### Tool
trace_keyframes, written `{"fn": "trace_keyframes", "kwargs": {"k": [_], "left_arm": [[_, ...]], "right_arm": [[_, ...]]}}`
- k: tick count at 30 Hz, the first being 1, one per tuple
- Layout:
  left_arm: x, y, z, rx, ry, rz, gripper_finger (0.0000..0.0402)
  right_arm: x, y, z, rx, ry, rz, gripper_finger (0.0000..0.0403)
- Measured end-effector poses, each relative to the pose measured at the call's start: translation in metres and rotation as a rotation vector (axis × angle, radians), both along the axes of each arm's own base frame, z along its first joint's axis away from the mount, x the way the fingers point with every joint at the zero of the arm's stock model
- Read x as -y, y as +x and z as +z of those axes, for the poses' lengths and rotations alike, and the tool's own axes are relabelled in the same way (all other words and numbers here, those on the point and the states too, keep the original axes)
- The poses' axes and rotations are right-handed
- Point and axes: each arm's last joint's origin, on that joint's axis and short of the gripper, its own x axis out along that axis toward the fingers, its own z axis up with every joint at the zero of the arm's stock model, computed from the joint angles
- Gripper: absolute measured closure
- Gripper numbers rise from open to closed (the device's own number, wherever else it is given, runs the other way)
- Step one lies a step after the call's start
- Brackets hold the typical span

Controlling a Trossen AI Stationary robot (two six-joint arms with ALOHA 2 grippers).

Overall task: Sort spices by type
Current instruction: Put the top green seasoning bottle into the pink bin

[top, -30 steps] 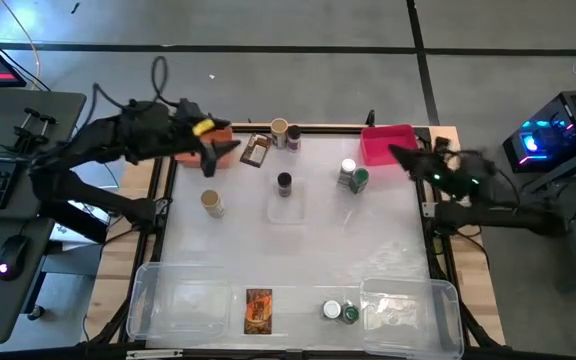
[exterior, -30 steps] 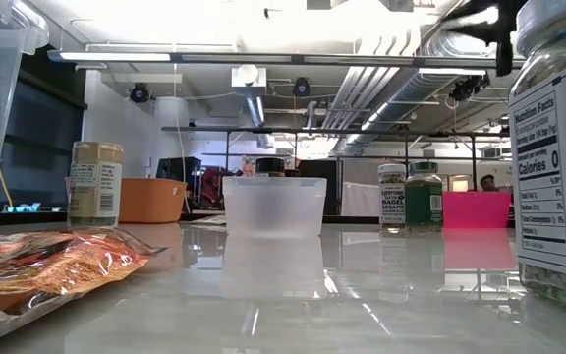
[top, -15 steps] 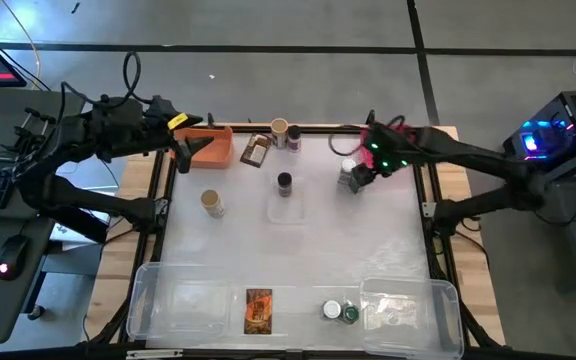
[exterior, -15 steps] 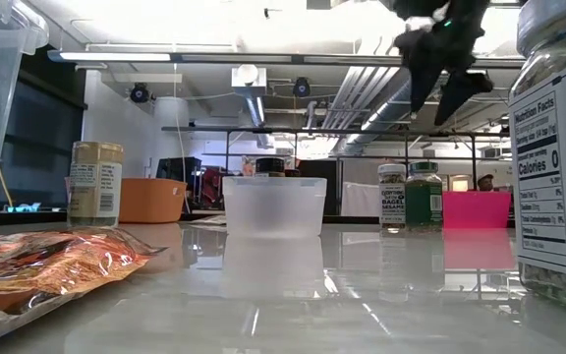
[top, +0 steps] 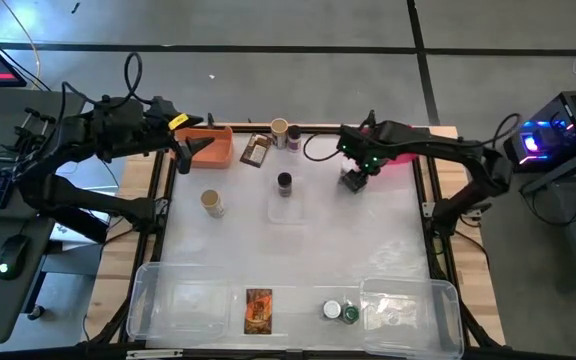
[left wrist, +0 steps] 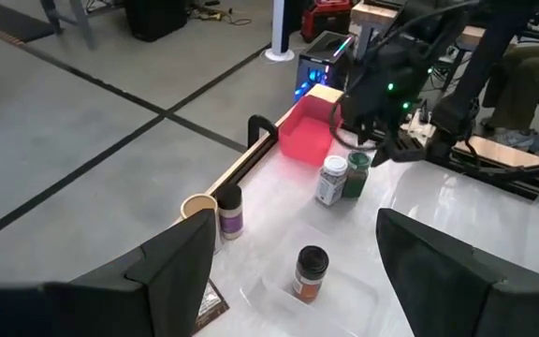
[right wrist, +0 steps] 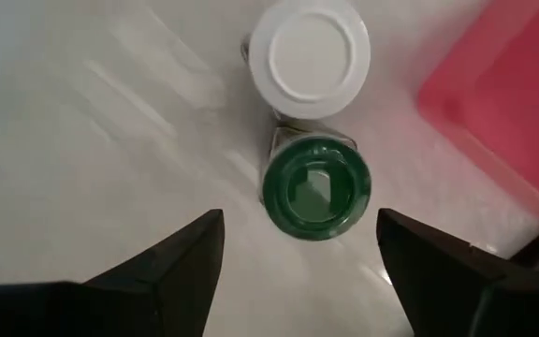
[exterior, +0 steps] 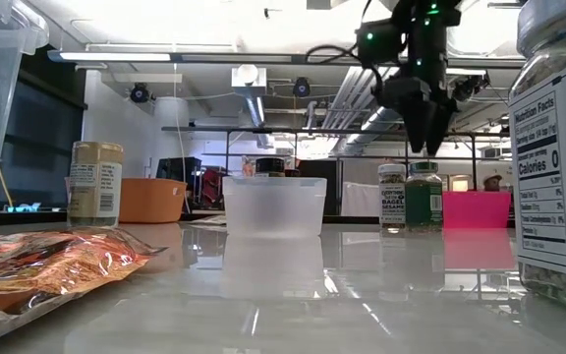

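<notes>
A green-capped spice jar (right wrist: 314, 192) and a white-capped one (right wrist: 310, 61) stand side by side on the white table, next to the pink bin (right wrist: 503, 103). My right gripper (right wrist: 299, 225) hangs open above the green-capped jar (exterior: 424, 195), pointing down; in the low view the right gripper (exterior: 426, 133) is clear of the cap. In the high view my right gripper (top: 356, 175) hides both jars. My left gripper (top: 196, 150) waits open over the orange bin (top: 213, 148), and nothing shows between the fingers of my left gripper (left wrist: 293, 234).
A dark-capped jar (top: 284, 183) stands in a small clear tub (top: 286, 207) mid-table, and a tan-capped jar (top: 212, 203) to its left. Two jars (top: 286, 133) and a brown packet (top: 256, 150) lie at the far edge. Between two clear tubs (top: 168, 300) at the near edge are an orange packet (top: 258, 310) and two jars (top: 340, 312).
My right gripper has swung in from the table's right edge, past the pink bin, toward the middle. It has tipped over until it points down and has sunk above the two jars. My left gripper has drawn back a little toward the table's left edge.
</notes>
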Motion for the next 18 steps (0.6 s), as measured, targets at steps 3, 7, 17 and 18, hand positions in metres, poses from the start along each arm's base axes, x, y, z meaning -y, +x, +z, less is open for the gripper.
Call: {"fn": "trace_keyframes", "kwargs": {"k": [3, 7, 17, 18], "left_arm": [[0.000, 0.000, 0.000, 0.001, -0.001, 0.001, 0.0119], [0.000, 0.000, 0.000, 0.006, -0.009, 0.004, 0.0119], [0.000, 0.000, 0.000, 0.012, -0.020, 0.010, 0.0119], [0.000, 0.000, 0.000, 0.012, -0.020, 0.010, 0.0119]], "right_arm": [[0.005, -0.001, -0.003, -0.012, 0.000, -0.004, 0.0128], [0.012, -0.004, -0.003, -0.008, 0.011, -0.030, 0.0128], [0.019, -0.006, -0.003, 0.040, 0.071, -0.063, 0.0128], [0.019, -0.006, -0.003, 0.041, 0.069, -0.063, 0.0128]]}}
